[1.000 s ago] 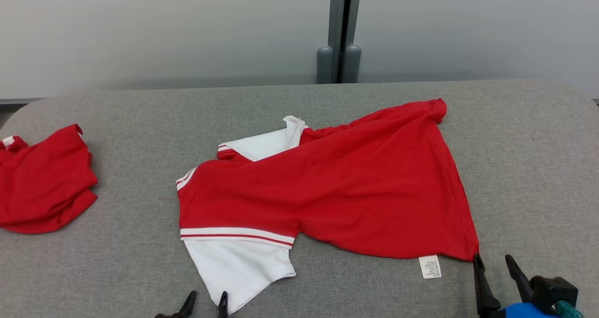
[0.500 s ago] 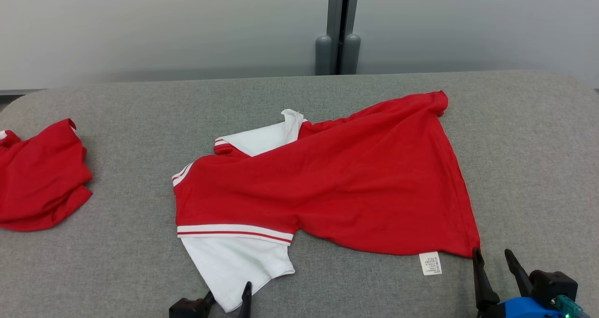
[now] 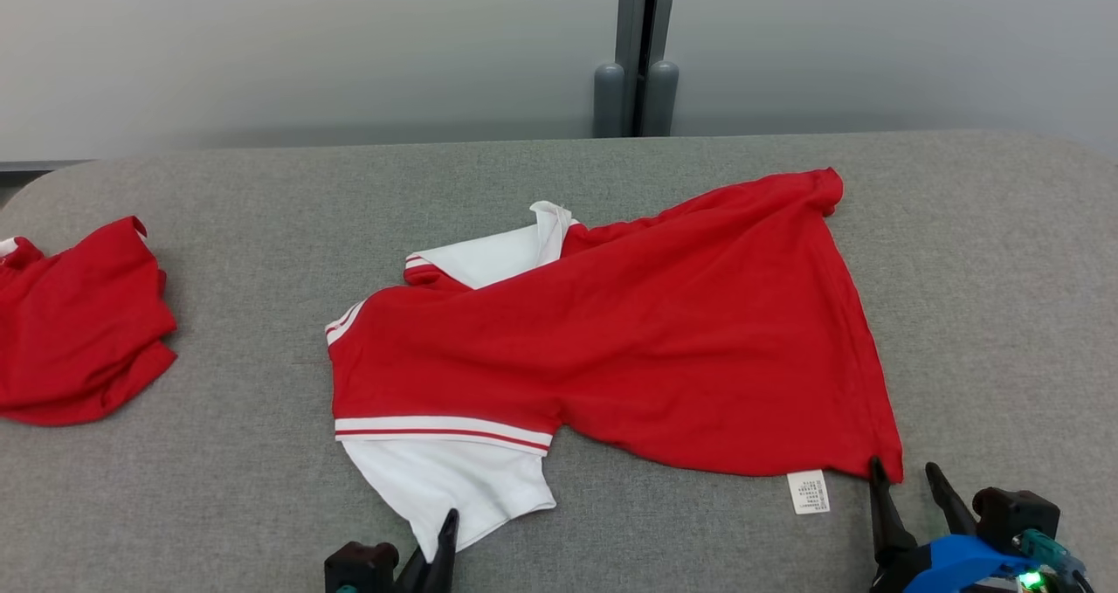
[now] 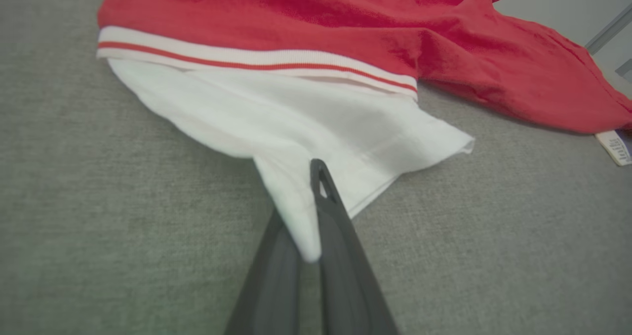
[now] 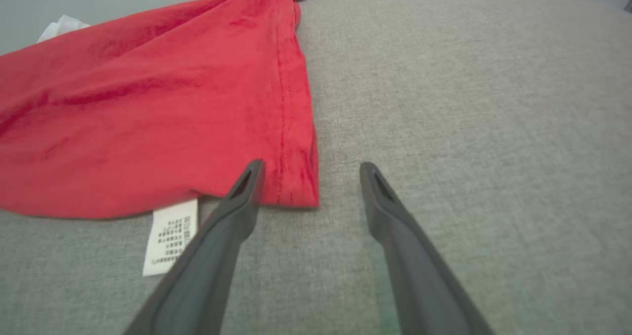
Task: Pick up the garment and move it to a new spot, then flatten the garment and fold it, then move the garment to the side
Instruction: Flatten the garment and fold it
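The garment [image 3: 629, 348] is a red shirt with white sleeves and striped white cuffs, spread across the middle of the grey table [image 3: 1004, 252]. My left gripper [image 3: 441, 541] is shut on the tip of its near white sleeve [image 4: 316, 132], the cloth pinched between the two dark fingers [image 4: 335, 226]. At the shirt's near right hem corner [image 5: 296, 187] my right gripper [image 5: 308, 172] stands open, one finger at the corner's edge and the other on bare table. A white care label [image 5: 170, 236] sticks out from under the hem beside it.
A second red garment [image 3: 74, 340] lies bunched at the table's left edge. A grey wall with a dark vertical post [image 3: 636, 51] stands behind the table. Bare grey table [image 5: 493, 103] stretches to the right of the shirt.
My left gripper has come in under the white sleeve's tip and closed on it. The right gripper has edged slightly left toward the hem corner and stays open.
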